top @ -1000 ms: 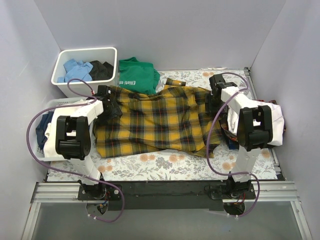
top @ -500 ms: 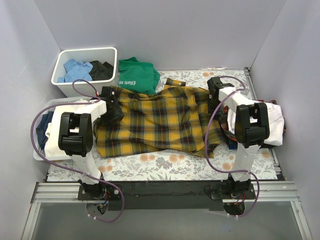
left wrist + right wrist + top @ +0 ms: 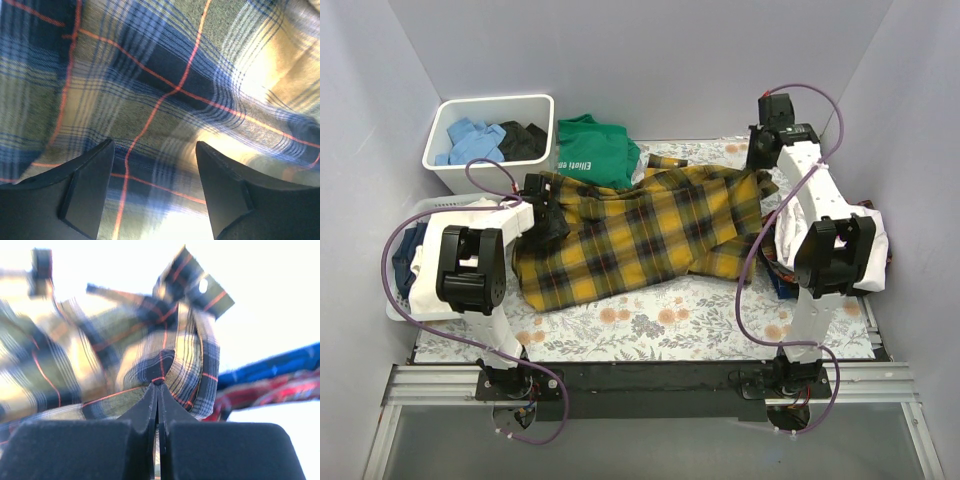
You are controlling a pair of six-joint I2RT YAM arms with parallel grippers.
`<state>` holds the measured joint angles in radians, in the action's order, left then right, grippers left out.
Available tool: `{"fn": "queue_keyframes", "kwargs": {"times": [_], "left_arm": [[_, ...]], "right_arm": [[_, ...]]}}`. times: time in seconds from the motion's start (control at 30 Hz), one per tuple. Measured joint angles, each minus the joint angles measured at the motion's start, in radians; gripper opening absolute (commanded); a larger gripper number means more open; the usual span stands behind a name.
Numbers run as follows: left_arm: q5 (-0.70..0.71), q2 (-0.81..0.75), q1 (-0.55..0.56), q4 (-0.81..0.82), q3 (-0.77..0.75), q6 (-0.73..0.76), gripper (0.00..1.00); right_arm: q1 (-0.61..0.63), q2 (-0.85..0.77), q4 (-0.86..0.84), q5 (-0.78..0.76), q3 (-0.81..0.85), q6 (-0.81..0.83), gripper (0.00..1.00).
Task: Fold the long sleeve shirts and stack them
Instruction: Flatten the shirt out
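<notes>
- White block lettering, seen from the overhead camera, runs across the crumpled green cotton T-shirt (image 3: 598, 148) at the far side of the floral-patterned surface (image 3: 650, 325), just beside the white plastic bin (image 3: 490, 100).
- The line begins with a word that reads "Elliot"; the characters after it are too small to make out.
- The print sits near the T-shirt's near edge, just beyond the yellow-and-black plaid flannel shirt (image 3: 640, 235).
- Both wrist cameras show plaid weave at close range, partly blurred, with nothing legible.
- No other label, brand, number or sign can be read on the arms, the bin or the walls.
</notes>
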<state>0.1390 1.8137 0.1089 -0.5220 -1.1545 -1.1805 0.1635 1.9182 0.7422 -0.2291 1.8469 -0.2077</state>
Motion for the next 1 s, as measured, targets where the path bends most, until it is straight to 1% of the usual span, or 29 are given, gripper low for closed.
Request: {"fn": "queue_keyframes", "kwargs": {"times": [0.1,0.13,0.17,0.2,0.27,0.3,0.4,0.53,0.63,0.73,0.83,0.93,1.0], "left_arm": [[0.000,0.000,0.000,-0.003,-0.006,0.017,0.69],[0.000,0.000,-0.002,-0.005,-0.007,0.022,0.69],[0.000,0.000,-0.002,-0.011,-0.011,0.028,0.70],[-0.001,0.000,-0.002,-0.017,-0.018,0.032,0.70],[-0.003,0.000,-0.002,-0.026,-0.038,0.040,0.70],[-0.005,0.000,-0.002,-0.026,-0.050,0.043,0.70],[-0.011,-0.021,0.000,-0.026,-0.064,0.047,0.71],[-0.026,-0.098,0.018,-0.055,-0.047,0.028,0.72],[-0.043,-0.211,0.042,-0.086,0.015,-0.021,0.72],[-0.061,-0.351,0.069,-0.147,0.097,-0.083,0.72],[-0.069,-0.448,0.095,-0.191,0.170,-0.139,0.72],[-0.078,-0.529,0.110,-0.256,0.253,-0.191,0.71],[-0.080,-0.565,0.114,-0.294,0.292,-0.217,0.70]], "right_arm": [[-0.032,0.038,-0.014,0.014,0.088,-0.018,0.01],[-0.042,0.052,-0.017,0.016,0.105,-0.022,0.03],[-0.054,0.072,-0.020,0.022,0.125,-0.026,0.13],[-0.066,0.095,-0.025,0.030,0.142,-0.026,0.29],[-0.087,0.151,-0.029,0.050,0.177,-0.031,0.44],[-0.093,0.174,-0.033,0.058,0.190,-0.034,0.55],[-0.111,0.222,-0.036,0.098,0.203,-0.030,0.62],[-0.109,0.181,-0.042,0.130,0.171,-0.030,0.63],[-0.104,0.048,-0.056,0.153,0.048,-0.030,0.63],[-0.093,-0.135,-0.064,0.182,-0.109,-0.030,0.62],[-0.071,-0.302,-0.093,0.201,-0.258,-0.028,0.62],[-0.038,-0.409,-0.091,0.227,-0.368,-0.027,0.61],[-0.003,-0.453,-0.087,0.240,-0.435,-0.025,0.61]]}}
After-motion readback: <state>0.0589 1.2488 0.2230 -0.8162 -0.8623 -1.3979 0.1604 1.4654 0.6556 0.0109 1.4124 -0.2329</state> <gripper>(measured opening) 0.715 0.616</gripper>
